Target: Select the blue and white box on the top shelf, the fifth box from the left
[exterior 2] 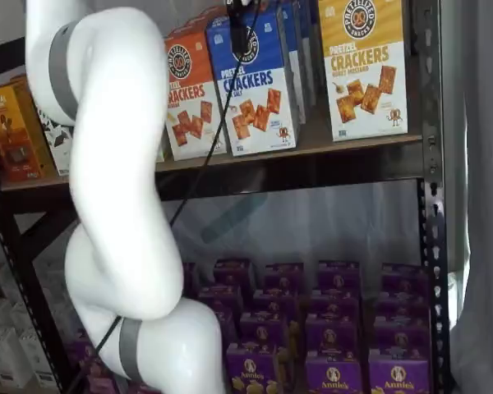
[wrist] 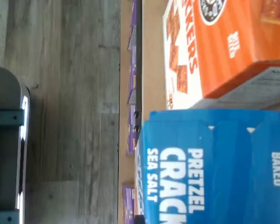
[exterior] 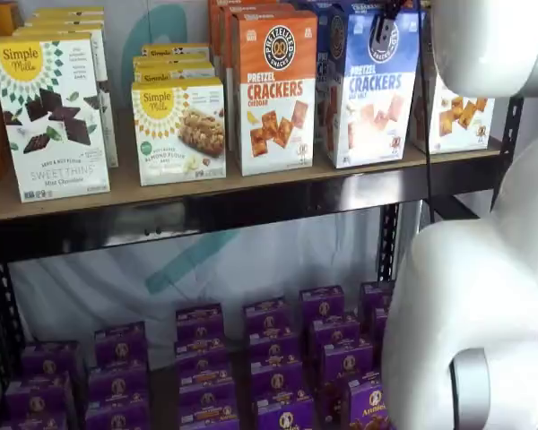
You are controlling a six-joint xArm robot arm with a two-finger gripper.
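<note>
The blue and white box (exterior: 372, 90) stands on the top shelf (exterior: 251, 190), between the orange cheddar box (exterior: 272, 90) and a yellow-topped cracker box (exterior: 460, 112). It also shows in a shelf view (exterior 2: 255, 82) and close up in the wrist view (wrist: 214, 168), with "PRETZEL CRACKERS SEA SALT" readable. My gripper (exterior 2: 240, 29) hangs from above as black fingers with a cable, right at the top front of this box, over its round logo. It also shows in a shelf view (exterior: 387, 12). No gap between the fingers shows, so I cannot tell its state.
Simple Mills boxes (exterior: 54, 112) stand at the left of the top shelf. Several small purple boxes (exterior: 269, 358) fill the lower level. My white arm (exterior 2: 115, 189) stands between the cameras and the shelves. A black upright (exterior 2: 431, 205) stands at the right.
</note>
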